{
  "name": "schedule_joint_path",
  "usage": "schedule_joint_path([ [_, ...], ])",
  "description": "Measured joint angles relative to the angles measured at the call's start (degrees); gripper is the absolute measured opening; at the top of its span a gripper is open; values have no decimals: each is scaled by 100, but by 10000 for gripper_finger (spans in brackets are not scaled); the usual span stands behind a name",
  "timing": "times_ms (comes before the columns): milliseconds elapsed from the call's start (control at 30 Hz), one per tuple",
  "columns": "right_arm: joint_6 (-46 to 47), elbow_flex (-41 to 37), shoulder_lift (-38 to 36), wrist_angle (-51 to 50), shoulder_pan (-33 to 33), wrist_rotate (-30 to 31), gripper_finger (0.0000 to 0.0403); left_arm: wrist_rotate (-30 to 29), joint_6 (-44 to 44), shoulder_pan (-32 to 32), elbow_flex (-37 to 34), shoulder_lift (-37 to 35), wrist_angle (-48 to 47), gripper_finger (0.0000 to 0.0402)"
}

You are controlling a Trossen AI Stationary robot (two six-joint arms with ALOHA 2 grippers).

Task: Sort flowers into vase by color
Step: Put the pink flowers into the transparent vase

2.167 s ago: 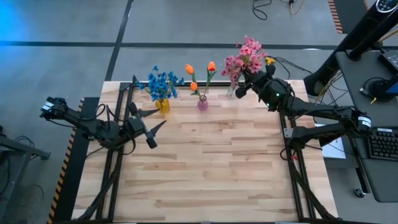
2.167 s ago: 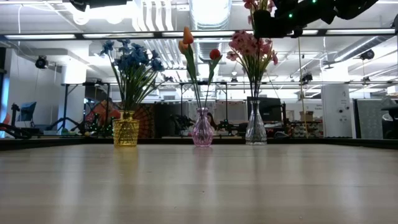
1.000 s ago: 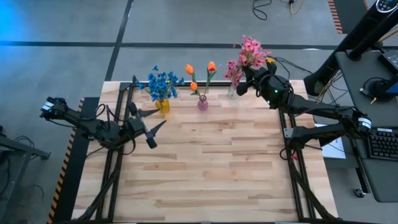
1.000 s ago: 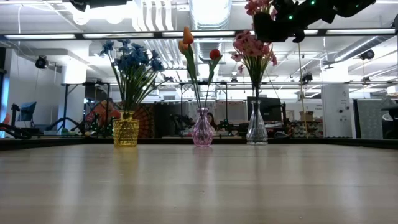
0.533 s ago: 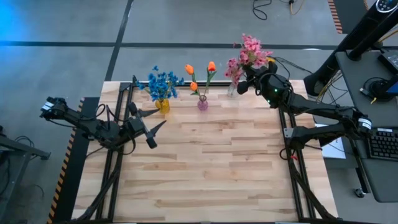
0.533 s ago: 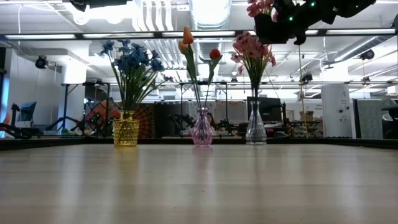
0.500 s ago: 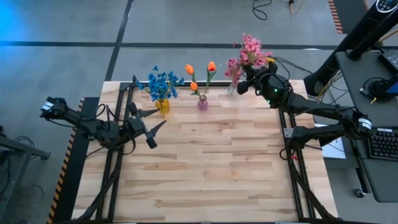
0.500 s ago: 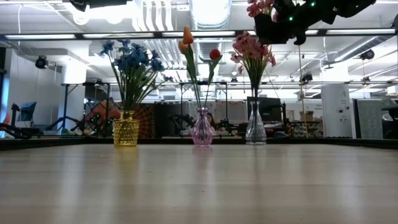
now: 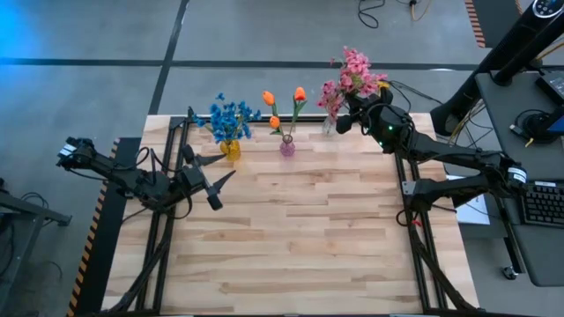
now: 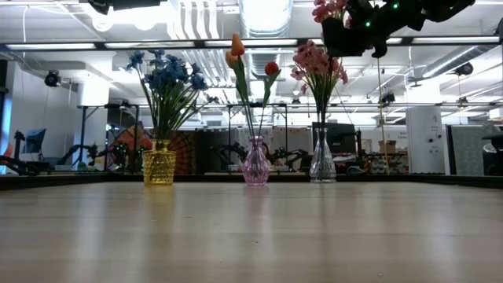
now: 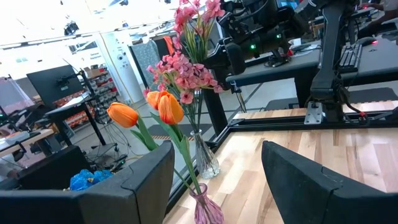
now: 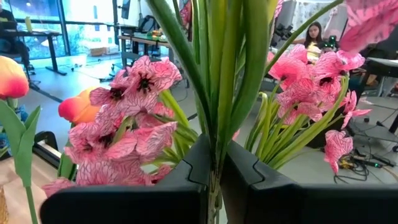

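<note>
Three vases stand in a row at the table's far edge. A yellow vase [image 9: 230, 150] holds blue blooms [image 9: 231, 116]. A pink vase [image 9: 287, 146] holds orange tulip buds [image 9: 298, 93]. A clear vase [image 10: 322, 163] holds pink sprays [image 10: 317, 58]. My right gripper [image 9: 349, 116] is above the clear vase, shut on another pink spray [image 9: 357, 67], whose blooms top the gripper [image 10: 327, 9]. My left gripper [image 9: 218, 171] is open and empty at the table's left, pointing at the vases. My right gripper pinches the pink spray's green stems [image 12: 215, 134] between its two fingers, below the blooms. The fingers [image 12: 273, 196] come about level from the table's right side, across the stems. The spray stands upright, and its stems run down into the bunch in the clear vase [image 11: 200, 118]. Their lower end is hidden.
Bare wooden table top [image 9: 300, 238] lies between the arms and toward the near edge. Dark frame rails [image 9: 172, 132] run along the table's left and right sides. Desks and equipment fill the room beyond.
My right gripper has carried the pink spray a little toward the table's far edge, so its blooms now stand apart from those in the clear vase. In the last half second it has kept still.
</note>
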Motion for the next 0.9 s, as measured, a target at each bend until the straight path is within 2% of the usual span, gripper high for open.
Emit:
schedule_joint_path([
  [367, 2, -2, 0, -63, 0, -2, 18, 1, 1, -2, 0, 1, 0, 224],
  [900, 321, -26, -61, -442, 0, 4, 153, 1, 0, -1, 0, 1, 0, 224],
])
